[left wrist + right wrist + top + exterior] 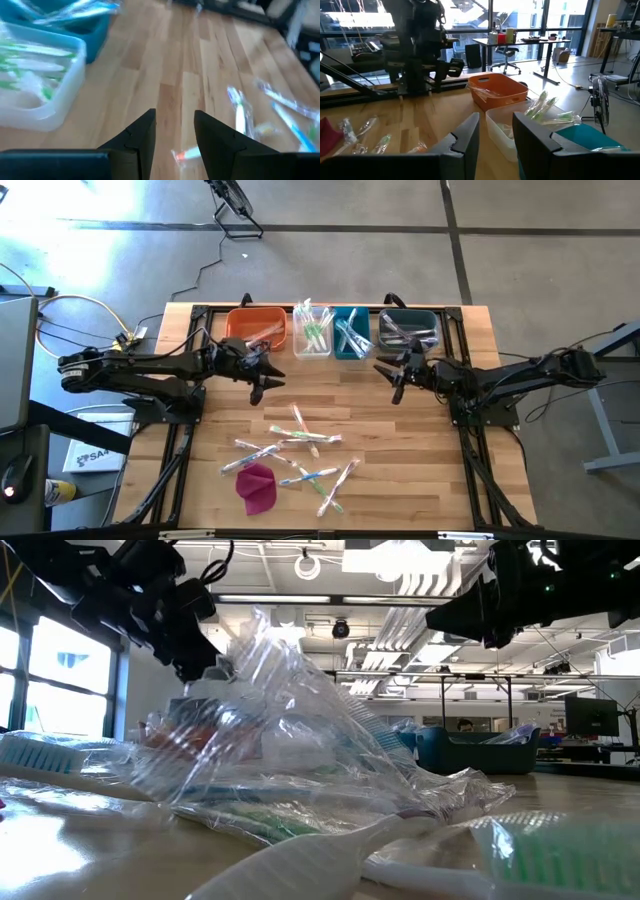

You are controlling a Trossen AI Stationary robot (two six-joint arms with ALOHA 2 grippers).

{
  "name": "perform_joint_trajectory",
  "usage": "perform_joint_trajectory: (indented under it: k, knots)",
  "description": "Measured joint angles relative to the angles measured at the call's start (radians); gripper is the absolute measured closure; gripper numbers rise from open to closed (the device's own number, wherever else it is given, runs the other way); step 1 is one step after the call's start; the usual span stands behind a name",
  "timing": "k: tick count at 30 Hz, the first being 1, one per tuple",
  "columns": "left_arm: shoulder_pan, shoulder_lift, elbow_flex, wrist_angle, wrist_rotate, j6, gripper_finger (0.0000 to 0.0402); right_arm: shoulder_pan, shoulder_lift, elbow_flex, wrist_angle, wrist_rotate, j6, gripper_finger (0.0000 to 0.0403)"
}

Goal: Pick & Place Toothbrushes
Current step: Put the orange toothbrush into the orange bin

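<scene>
Several wrapped toothbrushes (292,448) lie loose on the wooden table's middle and near part, close up in the low view (290,750). More toothbrushes lie in the bins at the far edge. My left gripper (260,387) hovers open above the table, in front of the orange bin (256,327); its fingers (142,135) have nothing between them, and the loose toothbrushes (240,112) lie beyond them. My right gripper (397,385) hovers open in front of the dark grey bin (408,330), its fingers (467,135) level and pointing toward the left arm (415,45).
Four bins stand in a row at the far edge: orange, clear (312,332), teal (352,332) and dark grey. A magenta cloth lump (258,486) lies near the front edge, left of the loose toothbrushes. Bare wood shows between the two grippers.
</scene>
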Motion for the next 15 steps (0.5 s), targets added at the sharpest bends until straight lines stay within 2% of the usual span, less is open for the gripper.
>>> perform_joint_trajectory:
  k: [8, 15]
  knots:
    - [-0.099, 0.029, 0.155, -0.201, -0.103, 0.202, 0.0270, 0.000, 0.000, 0.000, 0.000, 0.000, 0.000, 0.0293]
    - [-0.109, 0.168, 0.306, -0.289, -0.113, 0.408, 0.0270, 0.000, 0.000, 0.000, 0.000, 0.000, 0.000, 0.0293]
